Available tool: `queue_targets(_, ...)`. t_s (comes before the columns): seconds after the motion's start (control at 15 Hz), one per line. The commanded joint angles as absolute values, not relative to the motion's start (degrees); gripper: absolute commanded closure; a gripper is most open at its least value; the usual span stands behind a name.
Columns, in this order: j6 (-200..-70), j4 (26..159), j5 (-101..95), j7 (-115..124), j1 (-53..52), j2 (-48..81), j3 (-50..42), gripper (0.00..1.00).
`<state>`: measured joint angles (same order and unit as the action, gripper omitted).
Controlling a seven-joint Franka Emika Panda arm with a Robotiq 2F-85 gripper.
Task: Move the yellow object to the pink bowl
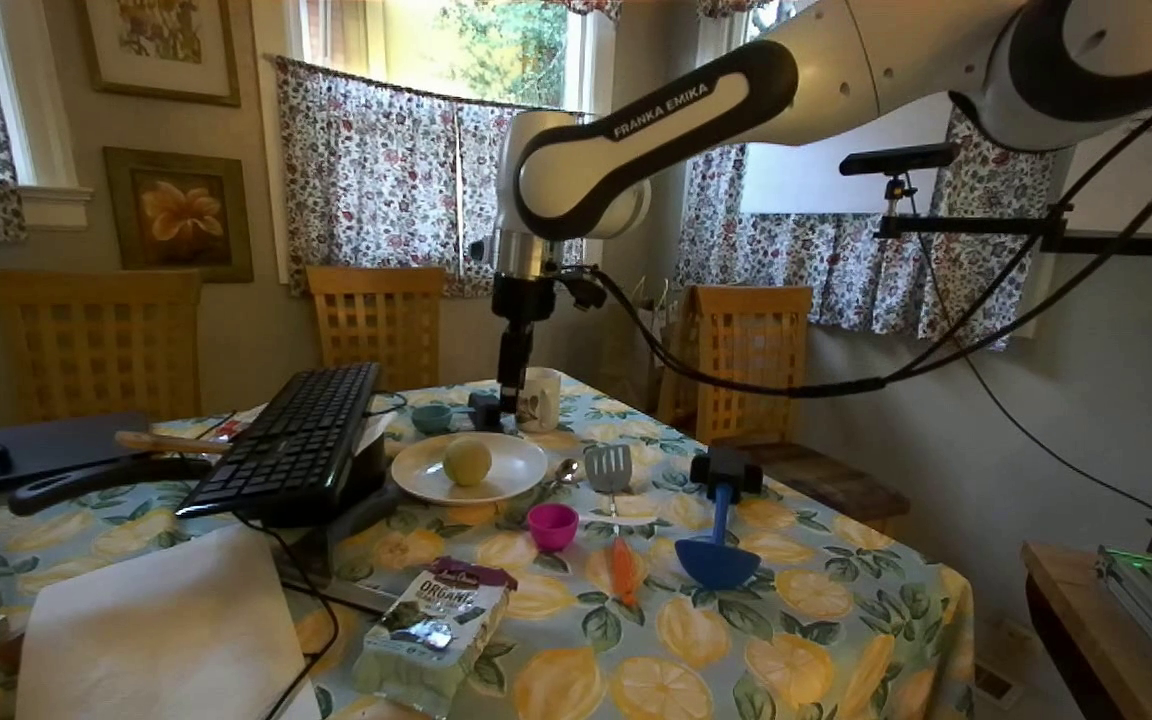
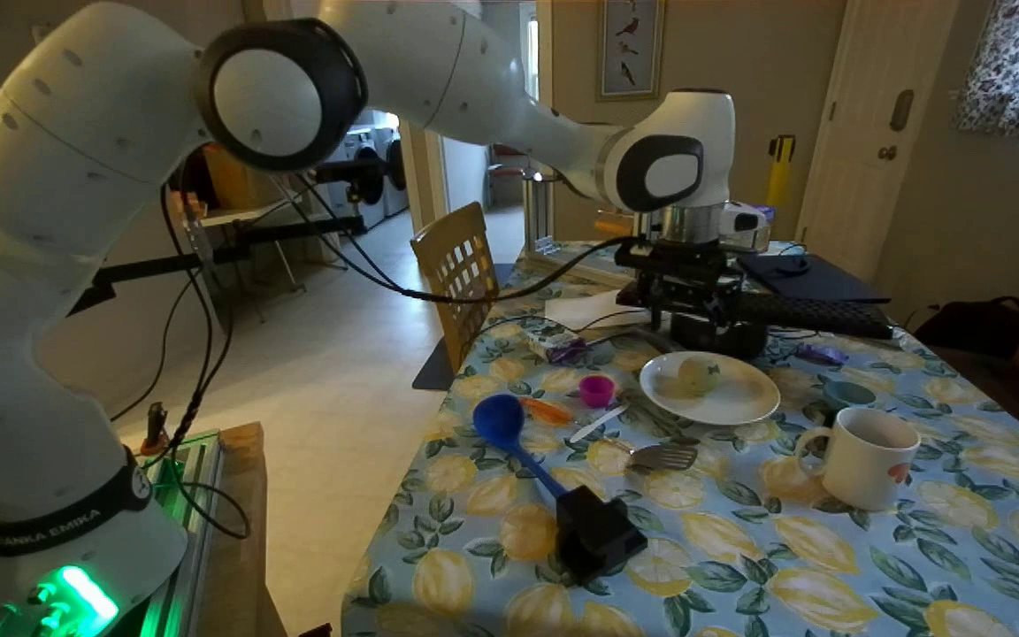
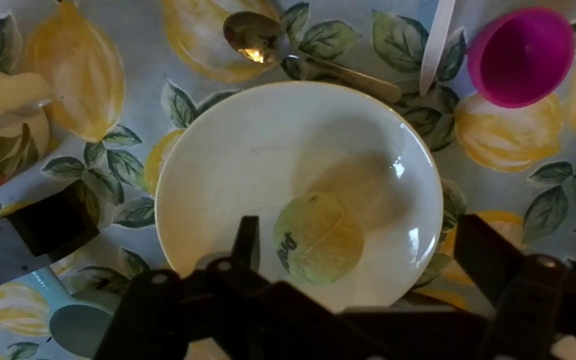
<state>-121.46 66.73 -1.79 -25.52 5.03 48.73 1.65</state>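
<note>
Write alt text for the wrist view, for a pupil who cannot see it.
A yellow ball with dark lettering sits on a white plate, framed by the fingers of an open black gripper. A pink bowl is at upper right, a spoon lies near the plate's upper rim, and part of a mug shows at left.

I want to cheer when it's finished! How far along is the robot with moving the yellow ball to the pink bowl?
Looks done: the open hand points down toward the yellow ball in the wrist view.
Being worked on: the grab, it seems; the ball rests on the white plate, not gripped yet.
Left: grip it, lift it, carry it over and release it at the pink bowl, where nothing shows inside.
</note>
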Motion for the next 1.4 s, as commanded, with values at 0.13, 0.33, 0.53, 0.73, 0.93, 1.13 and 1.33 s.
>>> queue_targets(0.13,-121.6,58.1,-4.9,-21.0,3.2,56.3,-0.1,0.0)
queue_targets(0.33,-119.3,53.6,-4.9,-20.7,3.2,59.1,0.2,0.0)
queue_targets(0.53,-121.7,58.8,-4.4,-22.0,4.0,56.4,0.9,0.0)
queue_targets(0.73,-123.3,58.0,-2.8,-19.5,4.5,57.2,1.3,0.0)
queue_targets(0.93,-127.3,55.8,-2.1,-15.7,4.4,59.4,1.1,0.0)
queue_targets(1.13,-128.4,54.1,-1.6,-16.6,5.2,61.3,2.2,0.0)
queue_targets(1.33,-127.5,51.4,-1.1,-18.6,5.6,63.7,3.6,0.0)
